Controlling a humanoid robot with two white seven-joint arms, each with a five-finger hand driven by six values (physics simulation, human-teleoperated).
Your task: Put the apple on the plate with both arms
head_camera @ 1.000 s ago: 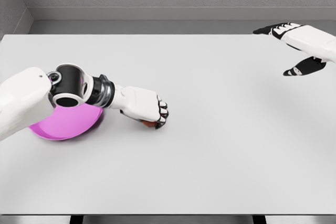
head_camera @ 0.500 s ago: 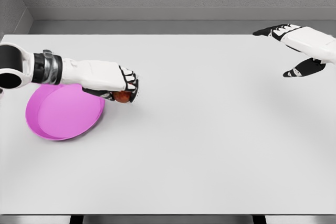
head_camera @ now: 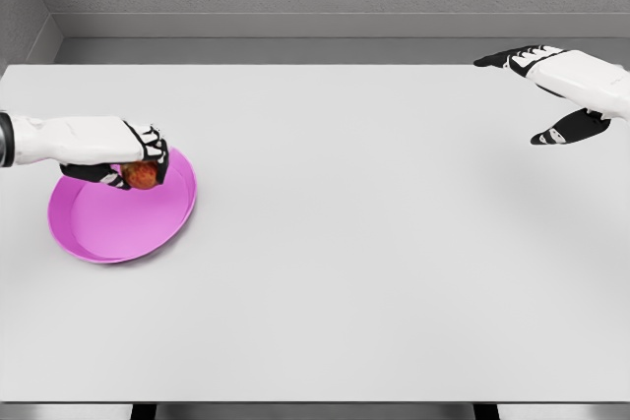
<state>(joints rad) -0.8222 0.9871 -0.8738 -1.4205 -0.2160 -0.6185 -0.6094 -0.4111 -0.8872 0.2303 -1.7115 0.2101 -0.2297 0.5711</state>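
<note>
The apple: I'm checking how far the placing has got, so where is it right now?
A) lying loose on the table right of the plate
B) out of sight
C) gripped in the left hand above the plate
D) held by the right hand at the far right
C: the apple sits inside the curled fingers of the left hand, over the far part of the pink plate.

Mostly smooth, matt stuff here

Pink plate [head_camera: 118,228] looks like matt plastic, the apple [head_camera: 144,175] above it slightly glossy, white table [head_camera: 374,243] smooth and matt.
</note>
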